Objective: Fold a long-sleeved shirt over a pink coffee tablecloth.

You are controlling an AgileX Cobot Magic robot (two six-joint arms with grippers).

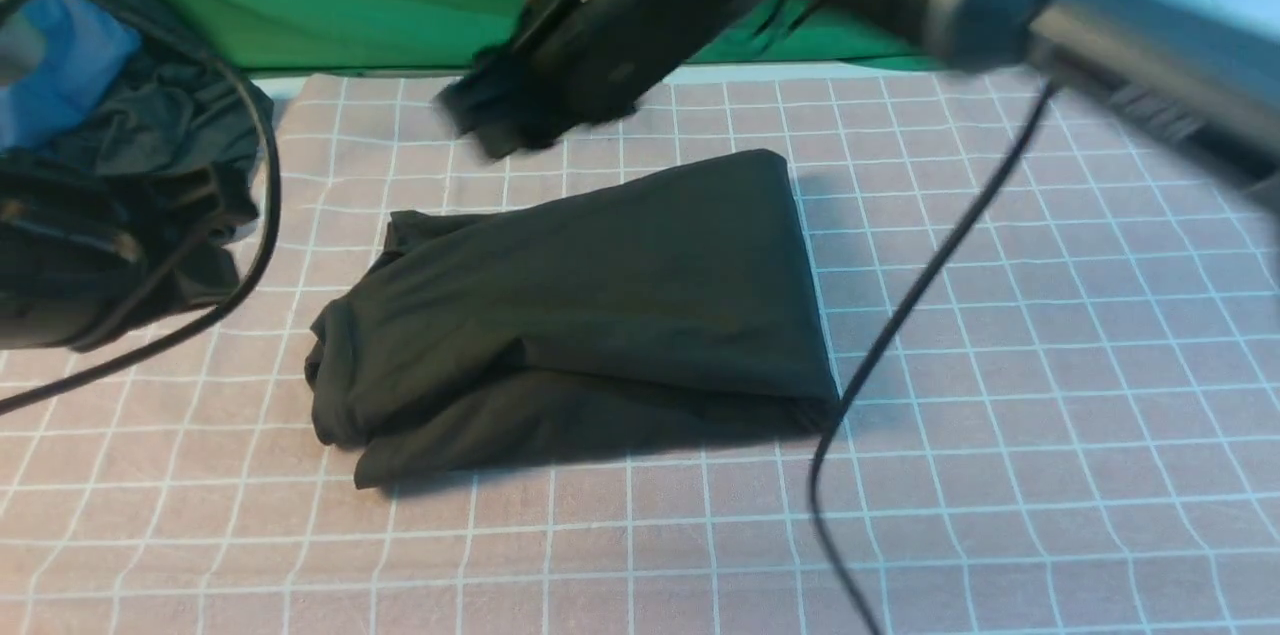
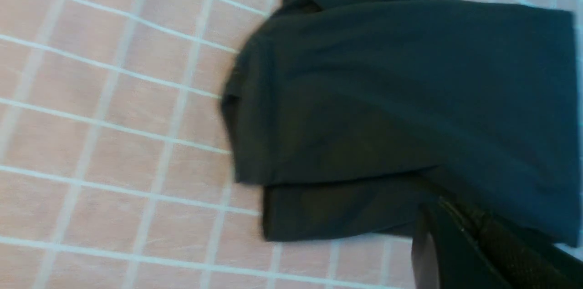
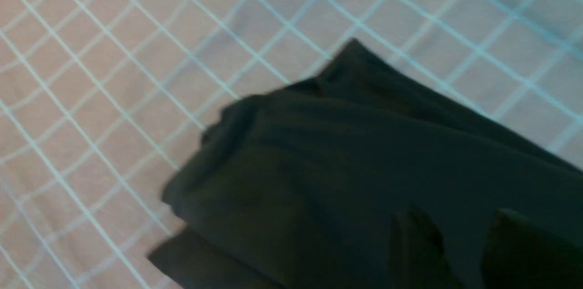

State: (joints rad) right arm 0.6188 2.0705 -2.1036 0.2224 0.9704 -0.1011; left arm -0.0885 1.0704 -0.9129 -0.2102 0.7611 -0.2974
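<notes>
The long-sleeved shirt point(image 1: 590, 315) lay as a folded black bundle on the pink coffee tablecloth point(image 1: 1050, 335), near the middle of the cloth's visible part, and every place here is given from that bundle. Its long axis ran across the robot's front, from a neat straight fold on its right-hand side to a looser, rumpled end on its left, where a lower layer stuck out from under the top one. The right gripper point(image 1: 500, 120) hung in the air just beyond the bundle's far edge, over its left half, blurred and clear of the fabric; in the right wrist view its two fingers point(image 3: 416, 243) showed as dark shapes with a gap between them and nothing in it, so the jaws stood partly apart and empty, with the shirt spread directly below them. The left gripper point(image 2: 478, 248) was only a dark shape at the near corner of the bundle in its own wrist view, its jaws closed, and no cloth was caught in them. In the front view the left arm point(image 1: 90, 245) sat well off the bundle's left end. By my judgement the fold looked close to done, and the left arm was the nearer one for any tidying of the ragged left end.
</notes>
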